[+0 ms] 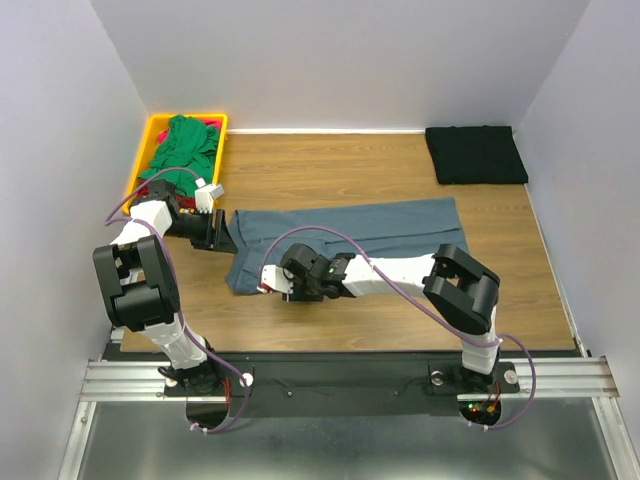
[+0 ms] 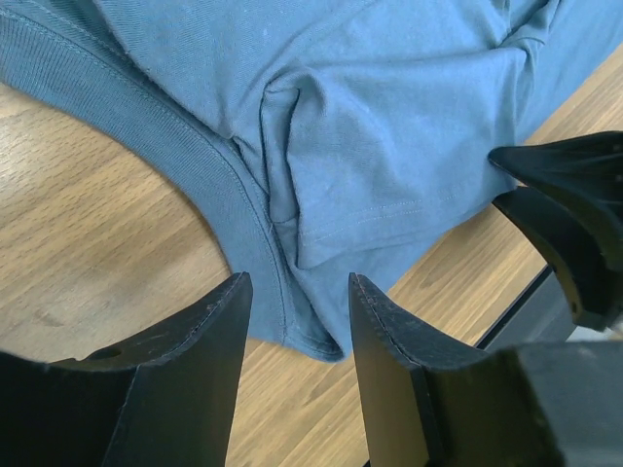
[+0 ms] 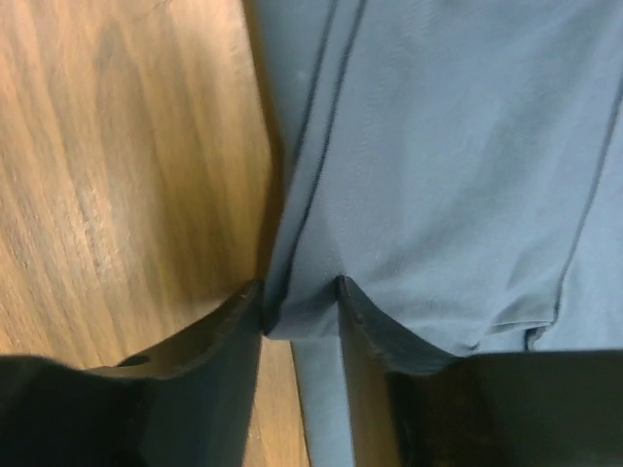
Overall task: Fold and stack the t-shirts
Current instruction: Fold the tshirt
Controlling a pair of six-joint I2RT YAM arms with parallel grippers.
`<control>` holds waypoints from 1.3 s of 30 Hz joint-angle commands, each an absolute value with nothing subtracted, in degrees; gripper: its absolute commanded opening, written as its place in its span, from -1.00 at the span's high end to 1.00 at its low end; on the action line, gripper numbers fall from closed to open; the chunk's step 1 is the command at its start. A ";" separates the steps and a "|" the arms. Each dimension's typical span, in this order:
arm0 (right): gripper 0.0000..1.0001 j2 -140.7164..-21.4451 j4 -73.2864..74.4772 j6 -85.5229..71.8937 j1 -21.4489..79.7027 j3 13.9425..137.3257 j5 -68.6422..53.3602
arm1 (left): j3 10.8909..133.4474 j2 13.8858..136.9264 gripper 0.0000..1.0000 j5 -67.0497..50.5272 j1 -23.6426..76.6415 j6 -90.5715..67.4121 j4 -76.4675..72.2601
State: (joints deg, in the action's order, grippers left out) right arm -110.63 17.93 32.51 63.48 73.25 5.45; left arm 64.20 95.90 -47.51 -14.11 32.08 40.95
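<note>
Handling blue-grey t-shirt (image 1: 350, 235), mid-table, for a square fold: closing on near long edge w/ right gripper (image 1: 272, 283), jaws still apart; hovering over left end w/ left gripper (image 1: 215, 232), jaws slightly apart.

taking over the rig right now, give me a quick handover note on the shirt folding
Left gripper: open, fingers above the left-end edge of the blue-grey shirt.
Right gripper: at the same shirt's near long edge, in from the left corner, cloth between its fingers; not yet clamped.
Blue-grey shirt: a long strip across mid-table, seemingly folded lengthwise.
Black shirt: folded, far right corner.
Green shirt: crumpled in the yellow tray, far left, with red cloth showing at its edge.
Done: black folded.
Left: finish folding the blue-grey, probably stack it on the black, then fold green and red.
</note>
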 commanded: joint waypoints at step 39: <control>0.45 -106.52 18.37 36.39 63.19 78.92 6.51 | 64.78 95.98 -0.08 -49.31 -14.06 33.31 40.87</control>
